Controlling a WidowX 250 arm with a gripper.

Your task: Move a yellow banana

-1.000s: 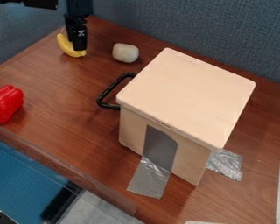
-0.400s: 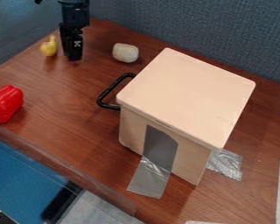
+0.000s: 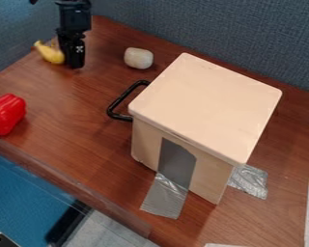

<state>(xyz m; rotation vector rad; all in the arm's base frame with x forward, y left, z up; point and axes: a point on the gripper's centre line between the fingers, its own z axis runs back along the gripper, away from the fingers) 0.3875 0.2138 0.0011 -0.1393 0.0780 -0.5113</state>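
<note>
At the table's upper left, the black gripper (image 3: 73,65) hangs down from the top edge, its tip low over the wood. Directly left of it lies the yellow banana (image 3: 50,53), one end pointing to the upper left and the other close against the gripper's side. Whether the two touch, I cannot tell. The banana's right end may be partly hidden by the gripper.
A whitish rounded block (image 3: 138,58) lies right of the gripper. The large beige box (image 3: 205,106) with a black handle (image 3: 121,100) stands centre right. A red pepper (image 3: 6,114) sits at the left edge. Blue-grey walls (image 3: 215,36) border the table behind.
The gripper has shifted left and a little lower. The banana has moved left from beneath it and turned, first appearing upright, now slanting to the upper left.
</note>
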